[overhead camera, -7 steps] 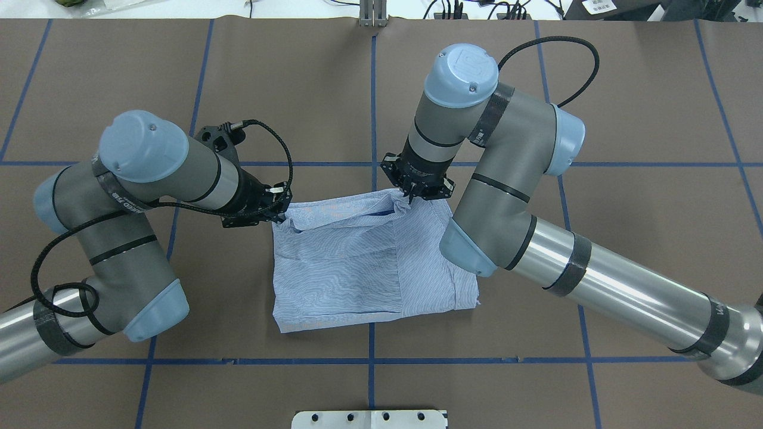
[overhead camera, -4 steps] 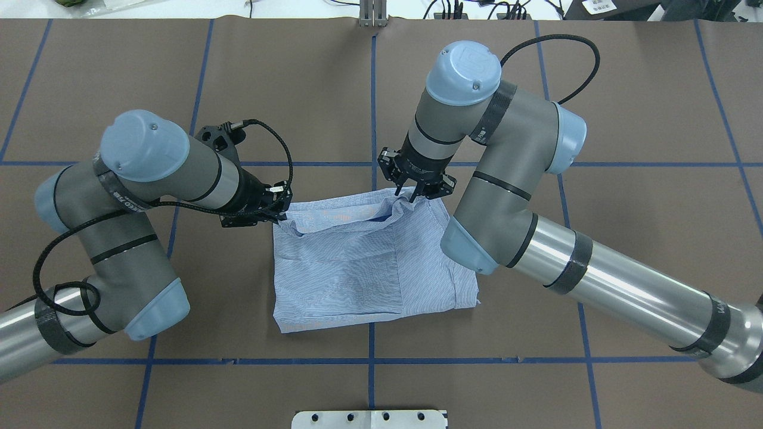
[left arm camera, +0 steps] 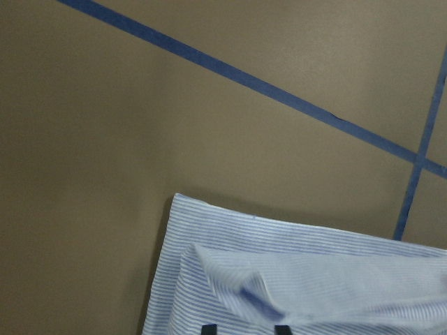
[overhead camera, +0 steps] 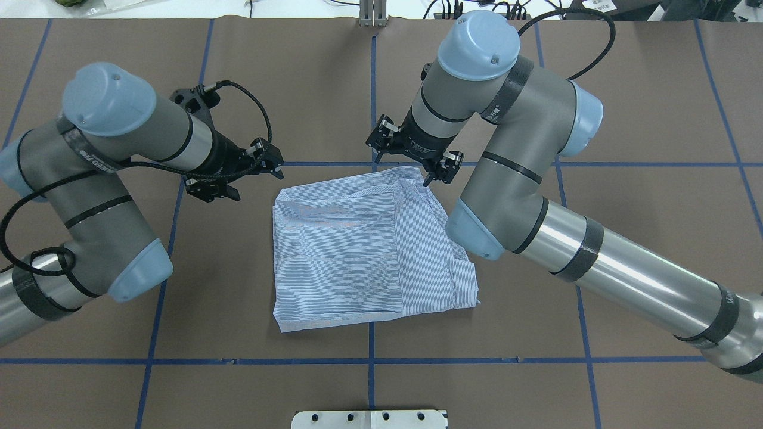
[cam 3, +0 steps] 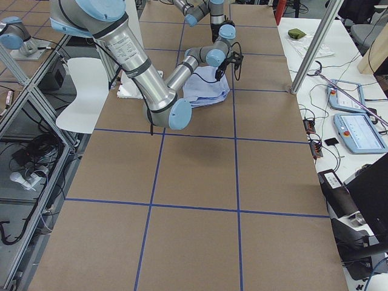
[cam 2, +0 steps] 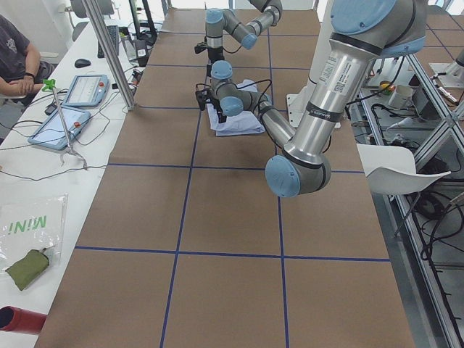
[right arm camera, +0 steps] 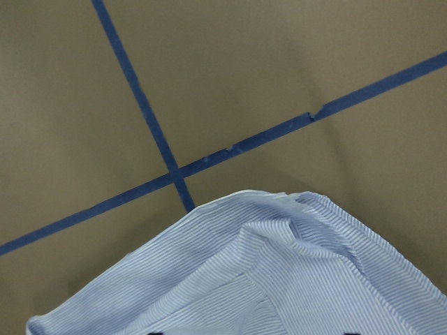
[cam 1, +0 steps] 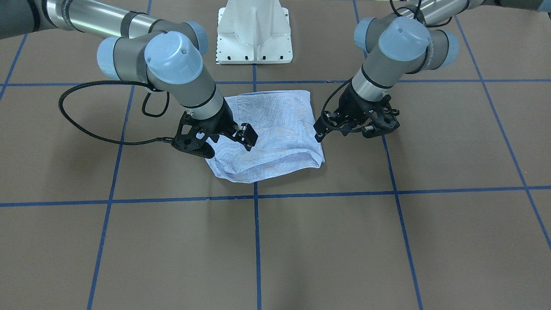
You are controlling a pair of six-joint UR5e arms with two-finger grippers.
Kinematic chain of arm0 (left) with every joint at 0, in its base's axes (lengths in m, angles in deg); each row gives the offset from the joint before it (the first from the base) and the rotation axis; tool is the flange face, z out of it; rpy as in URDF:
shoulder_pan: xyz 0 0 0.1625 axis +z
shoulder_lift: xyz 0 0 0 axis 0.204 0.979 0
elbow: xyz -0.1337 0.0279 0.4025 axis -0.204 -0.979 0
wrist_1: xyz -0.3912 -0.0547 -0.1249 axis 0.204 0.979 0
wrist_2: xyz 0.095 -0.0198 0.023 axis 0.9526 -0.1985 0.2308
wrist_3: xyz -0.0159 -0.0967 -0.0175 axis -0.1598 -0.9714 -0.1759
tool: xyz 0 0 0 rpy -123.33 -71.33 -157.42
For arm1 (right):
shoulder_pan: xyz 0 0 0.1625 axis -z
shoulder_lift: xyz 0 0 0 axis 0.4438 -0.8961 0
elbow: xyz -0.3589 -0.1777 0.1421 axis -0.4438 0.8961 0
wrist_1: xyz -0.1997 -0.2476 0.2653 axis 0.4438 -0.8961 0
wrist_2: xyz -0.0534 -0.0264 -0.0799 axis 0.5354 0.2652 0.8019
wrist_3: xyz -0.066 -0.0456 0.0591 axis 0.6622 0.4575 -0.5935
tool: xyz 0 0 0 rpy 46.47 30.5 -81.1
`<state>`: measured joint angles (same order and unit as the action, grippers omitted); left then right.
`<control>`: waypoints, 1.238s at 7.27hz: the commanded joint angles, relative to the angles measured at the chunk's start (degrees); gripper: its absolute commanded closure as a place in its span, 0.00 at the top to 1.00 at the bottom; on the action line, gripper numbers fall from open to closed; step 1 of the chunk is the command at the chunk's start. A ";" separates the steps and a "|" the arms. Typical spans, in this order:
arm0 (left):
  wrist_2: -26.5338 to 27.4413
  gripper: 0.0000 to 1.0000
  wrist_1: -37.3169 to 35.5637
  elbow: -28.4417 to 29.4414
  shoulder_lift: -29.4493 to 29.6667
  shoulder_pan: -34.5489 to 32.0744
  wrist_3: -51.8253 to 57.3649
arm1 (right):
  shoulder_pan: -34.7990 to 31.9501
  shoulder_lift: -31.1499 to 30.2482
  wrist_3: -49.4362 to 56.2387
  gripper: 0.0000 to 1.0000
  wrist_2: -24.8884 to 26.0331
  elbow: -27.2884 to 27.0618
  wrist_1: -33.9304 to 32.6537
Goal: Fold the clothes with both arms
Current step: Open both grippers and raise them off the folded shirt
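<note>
Both arms had released the shirt [overhead camera: 357,250] and drawn back from its far edge, which had dropped flat. The left gripper [overhead camera: 257,186] and the right gripper [overhead camera: 400,171] hung spread and empty by its far corners. The folded shirt lay mid-bench [overhead camera: 626,107].

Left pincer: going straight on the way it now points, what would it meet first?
Probably the shirt: in the left wrist view its striped corner lies right ahead of the open left pincer, with bare table just beyond. Depth is unclear.
</note>
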<state>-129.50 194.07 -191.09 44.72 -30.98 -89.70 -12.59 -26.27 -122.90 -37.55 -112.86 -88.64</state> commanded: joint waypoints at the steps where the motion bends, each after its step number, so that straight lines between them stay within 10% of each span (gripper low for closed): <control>1: -0.70 1.00 -2.85 -0.68 -0.31 -2.50 4.85 | 6.80 1.59 2.69 1.00 8.33 0.08 -0.12; 9: -0.70 1.00 -3.47 -0.78 -1.10 -4.62 7.25 | 2.55 7.13 28.81 1.00 16.73 23.34 8.35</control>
<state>-130.21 190.79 -191.90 43.62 -35.35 -82.42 -8.39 -19.22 -95.33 -20.86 -94.15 -85.28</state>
